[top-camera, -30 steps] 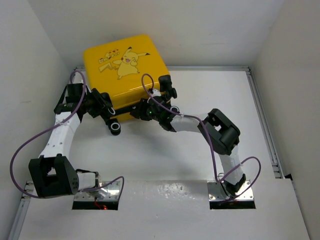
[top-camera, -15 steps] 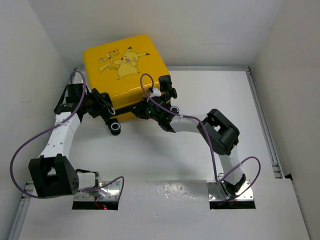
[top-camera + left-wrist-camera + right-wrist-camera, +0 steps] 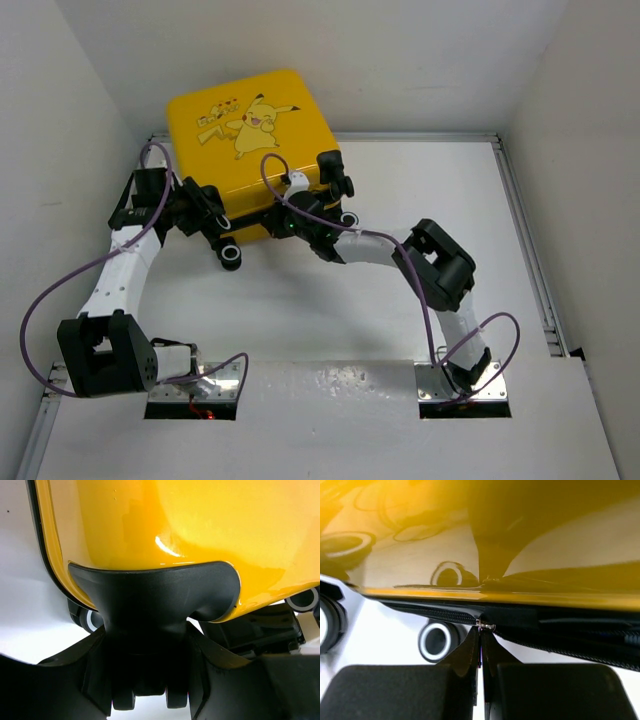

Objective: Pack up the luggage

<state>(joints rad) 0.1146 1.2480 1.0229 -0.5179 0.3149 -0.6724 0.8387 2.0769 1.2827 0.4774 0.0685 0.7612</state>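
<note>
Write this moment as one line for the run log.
luggage: lid down | left gripper: shut on wheel mount | right gripper: shut on zipper pull

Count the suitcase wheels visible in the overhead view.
4: a wheel off the luggage's near-left corner, a wheel below its near-right corner, a wheel on that corner's upper edge. The left gripper partly hides the fourth.
</note>
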